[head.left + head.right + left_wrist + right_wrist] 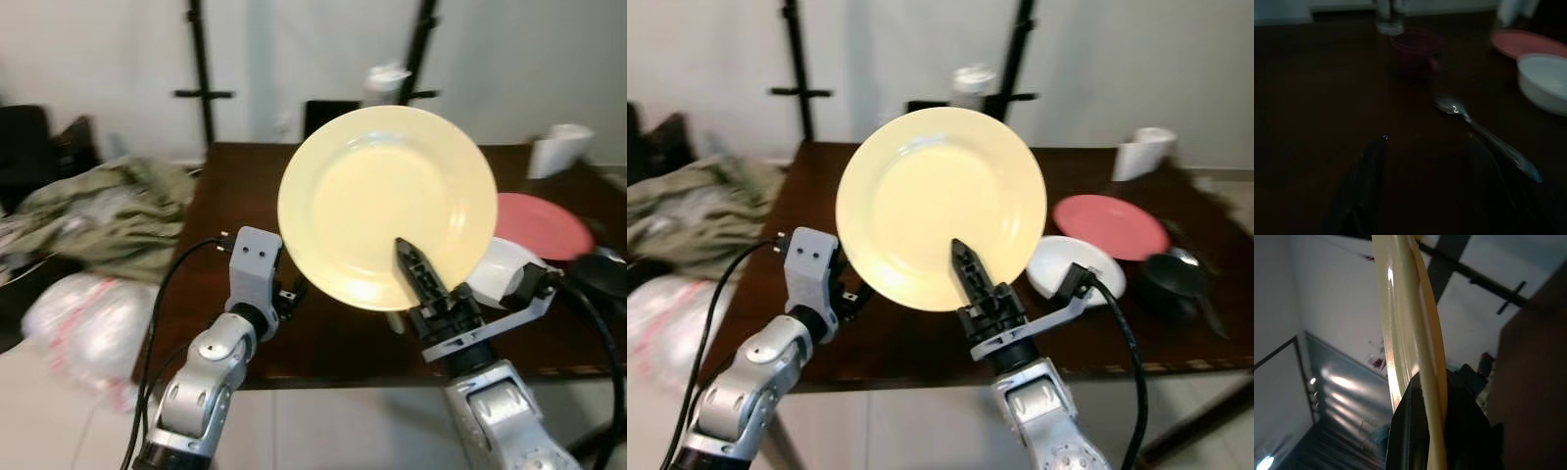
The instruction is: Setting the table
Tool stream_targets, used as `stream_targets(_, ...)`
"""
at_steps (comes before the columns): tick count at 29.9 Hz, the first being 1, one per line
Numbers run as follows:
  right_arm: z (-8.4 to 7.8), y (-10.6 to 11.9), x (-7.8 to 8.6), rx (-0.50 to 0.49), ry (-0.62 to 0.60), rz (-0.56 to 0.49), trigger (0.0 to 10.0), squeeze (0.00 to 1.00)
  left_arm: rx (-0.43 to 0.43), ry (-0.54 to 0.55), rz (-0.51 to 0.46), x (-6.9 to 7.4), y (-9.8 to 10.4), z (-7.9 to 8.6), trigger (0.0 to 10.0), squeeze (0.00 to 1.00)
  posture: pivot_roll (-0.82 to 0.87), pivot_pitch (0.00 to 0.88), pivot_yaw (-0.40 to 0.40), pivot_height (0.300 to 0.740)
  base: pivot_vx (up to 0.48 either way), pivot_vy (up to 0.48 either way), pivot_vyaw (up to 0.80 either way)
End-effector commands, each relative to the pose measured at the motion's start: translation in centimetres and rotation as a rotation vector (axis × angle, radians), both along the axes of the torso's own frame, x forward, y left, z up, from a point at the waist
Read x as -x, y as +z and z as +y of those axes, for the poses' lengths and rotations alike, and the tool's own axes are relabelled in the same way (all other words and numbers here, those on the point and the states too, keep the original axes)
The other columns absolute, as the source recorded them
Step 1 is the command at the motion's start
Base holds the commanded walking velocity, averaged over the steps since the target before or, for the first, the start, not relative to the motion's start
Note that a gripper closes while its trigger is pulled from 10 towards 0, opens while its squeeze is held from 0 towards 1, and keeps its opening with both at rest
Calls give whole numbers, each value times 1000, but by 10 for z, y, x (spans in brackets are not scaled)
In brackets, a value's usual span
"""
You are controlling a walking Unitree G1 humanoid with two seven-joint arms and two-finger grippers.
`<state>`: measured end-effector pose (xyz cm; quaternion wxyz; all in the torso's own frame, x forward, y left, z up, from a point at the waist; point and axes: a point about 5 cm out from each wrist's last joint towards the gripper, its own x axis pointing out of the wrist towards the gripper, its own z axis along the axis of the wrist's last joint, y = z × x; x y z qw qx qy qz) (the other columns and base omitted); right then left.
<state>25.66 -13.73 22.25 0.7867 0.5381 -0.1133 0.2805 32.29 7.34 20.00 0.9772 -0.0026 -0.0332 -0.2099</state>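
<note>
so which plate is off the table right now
The yellow plate. The right gripper holds it upright by its lower rim, facing the camera, above the table. The red plate lies flat on the table, beside the white bowl.

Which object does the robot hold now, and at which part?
The right gripper holds the yellow plate by its lower rim, upright. The left gripper holds nothing.

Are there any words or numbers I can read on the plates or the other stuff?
None can be read.
yellow plate, held in the right gripper: plain, no writing.
pink plate and white bowl: plain.
White roll on the table: too blurred to tell.
</note>
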Motion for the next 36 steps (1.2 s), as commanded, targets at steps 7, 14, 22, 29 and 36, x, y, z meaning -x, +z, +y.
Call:
stream_targets(7,4,-2,-2,17,14,10,10000,0,-33,80,37,-4,-12,16,10000,0,-44,108,69,740,411,0,0)
stream_targets(14,4,-1,-2,15,11,8,10000,0,-27,68,32,-3,-12,14,10000,0,-48,107,69,740,480,0,0)
stream_targets(22,4,-1,-2,19,8,10,10000,0,-34,68,35,-3,-13,13,10000,0,-48,105,71,740,450,0,0)
stream_targets(29,4,-1,-2,16,7,12,10000,0,-18,47,27,-1,-10,9,10000,0,-47,109,72,740,0,0,0)
stream_targets(36,4,-2,-1,14,3,18,10000,0,-12,33,26,0,-10,8,10000,0,-46,112,73,740,0,0,0)
